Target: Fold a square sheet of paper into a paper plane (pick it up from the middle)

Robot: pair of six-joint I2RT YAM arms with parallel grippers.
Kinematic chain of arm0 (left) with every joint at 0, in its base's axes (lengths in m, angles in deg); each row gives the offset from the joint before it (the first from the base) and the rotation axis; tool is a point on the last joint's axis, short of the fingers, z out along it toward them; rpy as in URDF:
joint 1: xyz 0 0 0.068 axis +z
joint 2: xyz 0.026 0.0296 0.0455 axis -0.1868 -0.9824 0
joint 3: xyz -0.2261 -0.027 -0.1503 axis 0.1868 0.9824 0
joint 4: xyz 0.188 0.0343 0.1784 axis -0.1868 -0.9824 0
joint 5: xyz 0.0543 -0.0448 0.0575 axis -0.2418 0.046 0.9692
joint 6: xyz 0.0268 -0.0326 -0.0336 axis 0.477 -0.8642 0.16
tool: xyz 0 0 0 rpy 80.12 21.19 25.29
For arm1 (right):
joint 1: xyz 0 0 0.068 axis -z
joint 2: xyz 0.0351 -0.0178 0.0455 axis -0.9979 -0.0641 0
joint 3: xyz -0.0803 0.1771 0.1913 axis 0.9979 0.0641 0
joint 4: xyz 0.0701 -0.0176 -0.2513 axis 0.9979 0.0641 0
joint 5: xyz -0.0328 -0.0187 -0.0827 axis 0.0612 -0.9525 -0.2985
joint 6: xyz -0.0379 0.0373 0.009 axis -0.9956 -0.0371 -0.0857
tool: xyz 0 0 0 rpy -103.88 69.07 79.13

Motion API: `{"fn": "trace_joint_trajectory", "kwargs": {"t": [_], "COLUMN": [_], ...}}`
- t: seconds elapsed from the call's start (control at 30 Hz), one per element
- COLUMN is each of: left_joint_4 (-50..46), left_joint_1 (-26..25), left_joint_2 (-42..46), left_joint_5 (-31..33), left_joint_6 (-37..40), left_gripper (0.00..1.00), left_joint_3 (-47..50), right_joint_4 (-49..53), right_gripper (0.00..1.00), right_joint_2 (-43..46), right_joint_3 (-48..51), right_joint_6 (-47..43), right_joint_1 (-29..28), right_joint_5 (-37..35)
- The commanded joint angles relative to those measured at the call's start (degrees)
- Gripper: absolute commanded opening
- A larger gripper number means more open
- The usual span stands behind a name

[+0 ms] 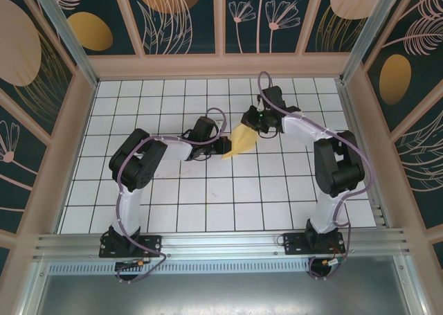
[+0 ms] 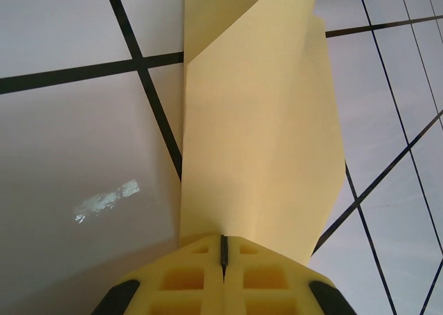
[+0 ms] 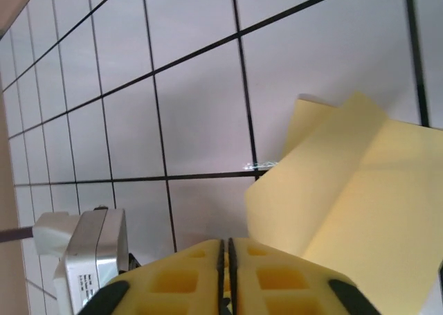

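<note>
Square sheet of paper (image 2: 263, 135), folded, edge clamped in left gripper (image 2: 223, 242), closed right gripper (image 3: 226, 244) at another, open tiles (image 1: 208, 197) around.

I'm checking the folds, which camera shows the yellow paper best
Left wrist: the yellow paper is close up, its overlapping layers plain. Right wrist shows one folded part; top external shows it small and distant.

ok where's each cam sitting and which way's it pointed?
Top: above and behind, looking down at the table; left arm and right arm show, meeting at the paper.
Left wrist: looks along the left gripper, shut on the paper, tiles beyond.
Right wrist: looks past the right gripper, shut, at tiles and paper.
Shared: all three see the paper.
</note>
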State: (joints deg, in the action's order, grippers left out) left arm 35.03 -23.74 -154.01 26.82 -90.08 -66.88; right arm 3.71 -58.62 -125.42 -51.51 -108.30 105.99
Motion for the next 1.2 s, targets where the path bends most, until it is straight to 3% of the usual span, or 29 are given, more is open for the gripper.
{"fn": "trace_joint_trajectory", "kwargs": {"t": [0.0, 0.47, 1.17], "left_joint_4": [-8.4, -8.4, -8.4], "left_joint_1": [0.0, 0.1, 0.1], "left_joint_2": [-4.4, -4.6, -4.4], "left_joint_5": [4.6, 4.3, 4.2], "left_joint_6": [2.3, 2.5, 2.8], "left_gripper": [0.0, 0.0, 0.0], "left_joint_3": [1.3, 1.1, 1.8], "right_joint_4": [-2.8, -2.9, -1.7], "right_gripper": [0.09, 0.04, 0.03], "right_joint_2": [-2.8, -10.7, -12.4], "right_joint_3": [1.7, 0.0, 1.9], "right_joint_6": [-2.5, -3.0, -4.3], "right_joint_1": [-0.9, -2.3, 1.0], "right_joint_5": [4.4, 8.2, 4.3]}}
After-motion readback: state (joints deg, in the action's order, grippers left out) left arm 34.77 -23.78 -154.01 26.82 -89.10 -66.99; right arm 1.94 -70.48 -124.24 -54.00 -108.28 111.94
